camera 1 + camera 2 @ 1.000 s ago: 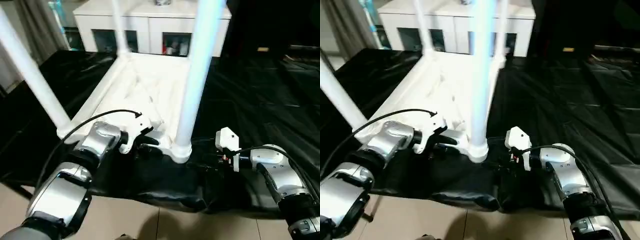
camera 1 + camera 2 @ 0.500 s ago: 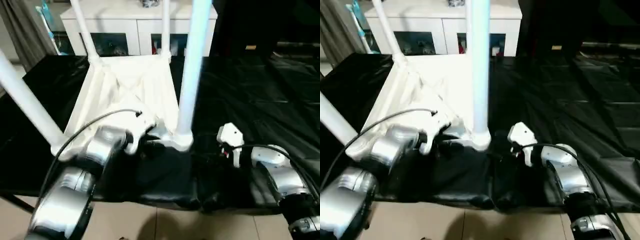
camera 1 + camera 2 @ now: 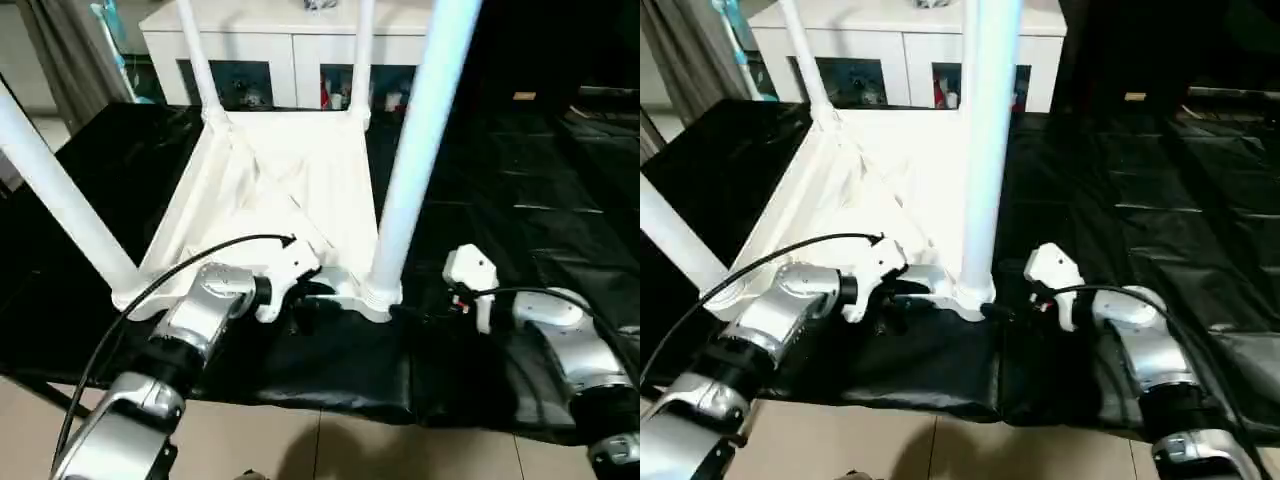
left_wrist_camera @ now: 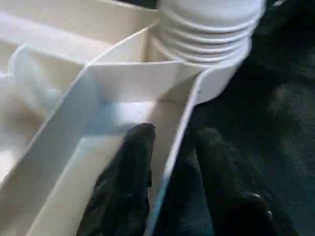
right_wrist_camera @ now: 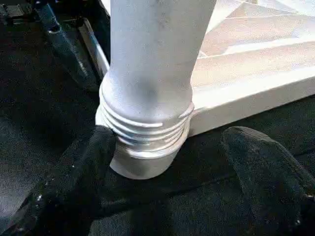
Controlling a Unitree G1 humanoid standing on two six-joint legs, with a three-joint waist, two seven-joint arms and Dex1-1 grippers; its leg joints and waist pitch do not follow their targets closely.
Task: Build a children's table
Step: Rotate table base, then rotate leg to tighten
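The children's table (image 3: 290,190) lies upside down on black cloth, its ribbed underside up. Legs stand in its corner sockets: the near right leg (image 3: 415,150), the near left leg (image 3: 60,190) and two far legs (image 3: 197,60). My left gripper (image 4: 174,132) is at the near rim, open, with one finger (image 4: 133,162) inside the rim wall and the other outside. My right gripper (image 5: 170,142) is open around the near right socket (image 5: 145,147). One of its fingers (image 5: 83,162) touches the ribbed collar; the other stands apart.
A white cabinet (image 3: 290,40) with glass doors stands behind the table. Black cloth (image 3: 520,150) covers the work surface to the right and front. The surface's near edge drops to tiled floor (image 3: 300,450).
The whole picture has shifted with the camera. Both grippers keep their places at the table's near rim and near right socket.
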